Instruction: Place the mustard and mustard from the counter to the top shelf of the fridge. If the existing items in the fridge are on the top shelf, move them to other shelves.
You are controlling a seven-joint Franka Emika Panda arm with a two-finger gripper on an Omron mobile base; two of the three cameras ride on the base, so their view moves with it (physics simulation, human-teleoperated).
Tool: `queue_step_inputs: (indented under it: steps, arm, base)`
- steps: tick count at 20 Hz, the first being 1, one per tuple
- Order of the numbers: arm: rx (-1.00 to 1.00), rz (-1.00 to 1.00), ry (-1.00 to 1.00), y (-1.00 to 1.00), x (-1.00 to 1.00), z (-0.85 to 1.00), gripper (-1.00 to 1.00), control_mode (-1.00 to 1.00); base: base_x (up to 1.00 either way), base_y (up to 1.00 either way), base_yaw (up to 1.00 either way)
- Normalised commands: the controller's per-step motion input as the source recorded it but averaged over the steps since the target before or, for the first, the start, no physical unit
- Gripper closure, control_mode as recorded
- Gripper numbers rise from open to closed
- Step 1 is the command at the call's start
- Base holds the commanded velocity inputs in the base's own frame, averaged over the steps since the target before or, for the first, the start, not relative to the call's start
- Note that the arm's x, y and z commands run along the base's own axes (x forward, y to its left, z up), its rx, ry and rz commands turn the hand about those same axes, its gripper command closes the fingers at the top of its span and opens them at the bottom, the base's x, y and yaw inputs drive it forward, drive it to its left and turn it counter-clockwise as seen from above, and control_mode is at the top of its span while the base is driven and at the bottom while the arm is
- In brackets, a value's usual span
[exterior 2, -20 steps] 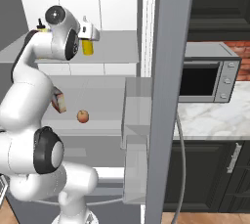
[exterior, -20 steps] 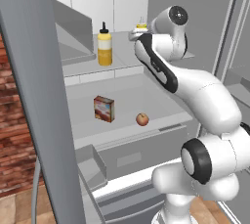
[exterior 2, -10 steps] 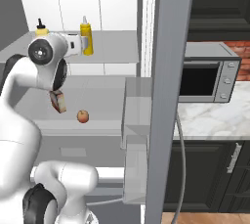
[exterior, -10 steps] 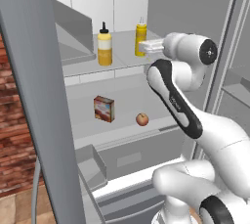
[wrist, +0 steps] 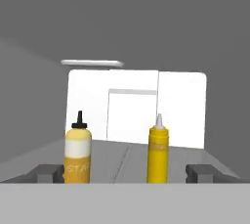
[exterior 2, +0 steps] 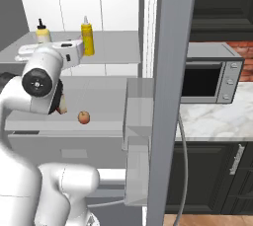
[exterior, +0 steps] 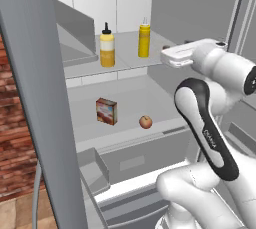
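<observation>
Both mustard bottles stand upright on the fridge's grey top shelf (exterior: 127,62). The wider mustard (exterior: 107,48) with black cap and pale band is on the left, and the slimmer, darker mustard (exterior: 144,40) is on the right. In the hand view the wide bottle (wrist: 78,152) and the slim bottle (wrist: 157,152) stand ahead of my gripper (wrist: 124,173). Its fingertips (wrist: 49,171) are spread wide and hold nothing. My gripper (exterior: 170,57) hovers at the shelf's front right edge, apart from both bottles. The apple (exterior: 145,122) and the box (exterior: 106,111) rest on the white shelf below.
The open fridge door (exterior: 30,98) rises at the left, with bins on its inner side (exterior 2: 138,121). A grey drawer (exterior: 135,158) sits under the white shelf. The marble counter (exterior 2: 217,116) carries a silver microwave (exterior 2: 207,79).
My hand has drawn back from the slim mustard toward the front right of the shelf. The bottle stays standing free on the top shelf.
</observation>
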Motion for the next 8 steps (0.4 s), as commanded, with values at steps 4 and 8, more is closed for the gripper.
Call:
queue_step_inputs:
  steps: [4, 8]
  arm:
    - [-0.04, 0.08, 0.0, -0.01, -1.0, 0.68, -1.0, -1.0]
    - [-0.16, 0.13, 0.0, 0.04, -1.0, 0.62, -1.0, -1.0]
  base:
    - [0.0, 0.0, 0.0]
    - [0.0, 0.0, 0.0]
